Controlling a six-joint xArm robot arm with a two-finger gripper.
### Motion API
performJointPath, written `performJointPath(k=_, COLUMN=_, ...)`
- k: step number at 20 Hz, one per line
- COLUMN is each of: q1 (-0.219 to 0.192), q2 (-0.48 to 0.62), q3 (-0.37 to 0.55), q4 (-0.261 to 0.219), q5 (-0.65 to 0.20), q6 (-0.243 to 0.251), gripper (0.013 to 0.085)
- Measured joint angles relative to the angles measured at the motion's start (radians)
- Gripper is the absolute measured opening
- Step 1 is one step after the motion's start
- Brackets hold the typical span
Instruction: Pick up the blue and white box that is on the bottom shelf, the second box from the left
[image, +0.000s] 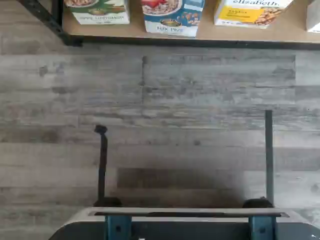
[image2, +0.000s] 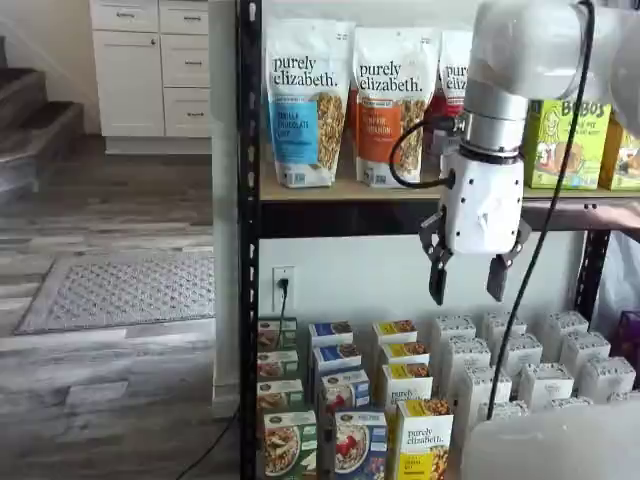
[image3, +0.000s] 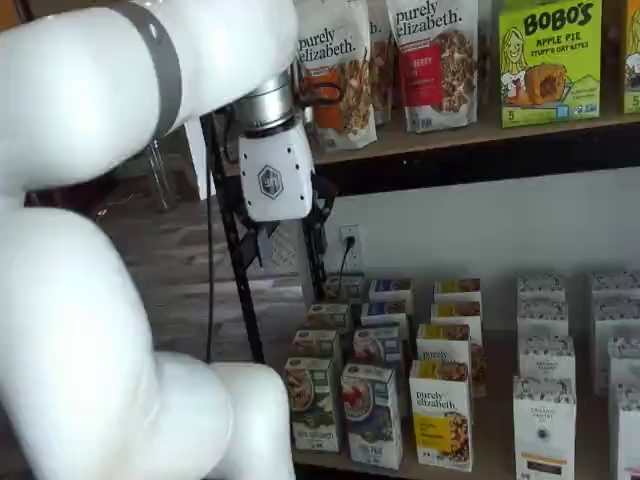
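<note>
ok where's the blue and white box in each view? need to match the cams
Wrist view: the blue and white box sits on the tan shelf edge, between the green-and-white carton and the yellow-and-white carton.
A shelf view: front row, low centre, below the open gripper.
A shelf view: front row, low centre.
Shared landmark: the yellow-and-white carton beside it in all three views.

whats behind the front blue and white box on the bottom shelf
Behind the blue and white box a row of matching blue cartons runs back toward the wall. Each hides most of the one behind, so only their tops show.
</note>
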Motion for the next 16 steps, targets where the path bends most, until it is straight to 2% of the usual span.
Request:
performJointPath(k=2, q1=-0.03, q2=-0.039, q3=0.035, q4=0.053, q5=-0.059, q6=-0.034, gripper=0.085)
performJointPath(k=3, q1=-0.031, q2=-0.042, q3=0.038, q4=0.057, q5=-0.065, q6=-0.037, gripper=0.085)
performJointPath(k=7, q1=-0.028, q2=-0.041, q3=0.037, q4=0.05, q5=-0.067, q6=-0.033, gripper=0.085)
performJointPath(k=9, q1=-0.013, q2=-0.043, q3=0.048, q4=0.022, q5=-0.089, q6=-0.017, gripper=0.085)
performJointPath(k=11, q1=-0.01, q2=-0.036, q3=0.054, q4=0.016, q5=-0.1, q6=-0.014, gripper=0.085)
performJointPath(k=16, q1=-0.024, q2=-0.017, q3=0.082, q4=0.043, q5=-0.15, q6=-0.034, gripper=0.085)
